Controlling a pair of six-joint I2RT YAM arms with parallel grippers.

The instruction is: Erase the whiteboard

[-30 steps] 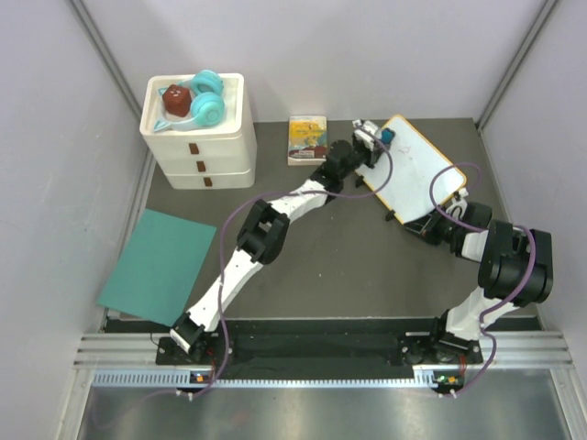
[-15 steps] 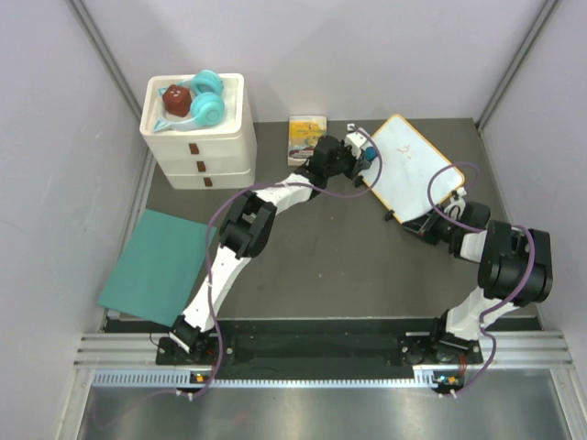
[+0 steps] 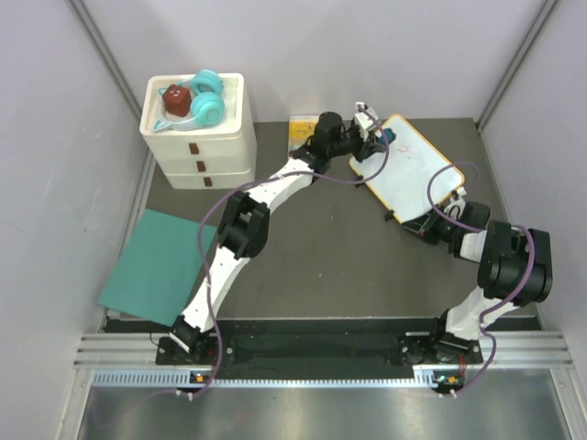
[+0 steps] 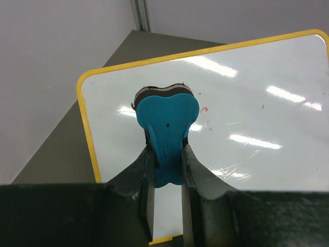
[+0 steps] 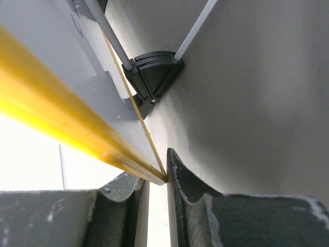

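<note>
The whiteboard (image 3: 415,170) has a yellow frame and lies tilted at the table's back right. In the left wrist view the whiteboard (image 4: 257,103) shows faint red specks (image 4: 203,109). My left gripper (image 3: 374,137) is over the board's far left corner, shut on a blue eraser (image 4: 167,123) whose dark underside faces the board. The left gripper (image 4: 167,153) pinches the eraser's narrow end. My right gripper (image 3: 429,223) is at the board's near edge. In the right wrist view the right gripper (image 5: 154,172) is shut on the whiteboard's yellow rim (image 5: 77,128).
At the back left stands a white drawer unit (image 3: 198,147) with teal headphones (image 3: 207,103) and a dark red object (image 3: 174,97) on top. A yellow picture book (image 3: 299,130) lies partly behind my left arm. A teal sheet (image 3: 156,266) lies left. A black board foot (image 5: 153,72) shows.
My left gripper, holding the eraser, swung left off the board's corner and has come back over that corner. The right arm and the whiteboard have not moved.
</note>
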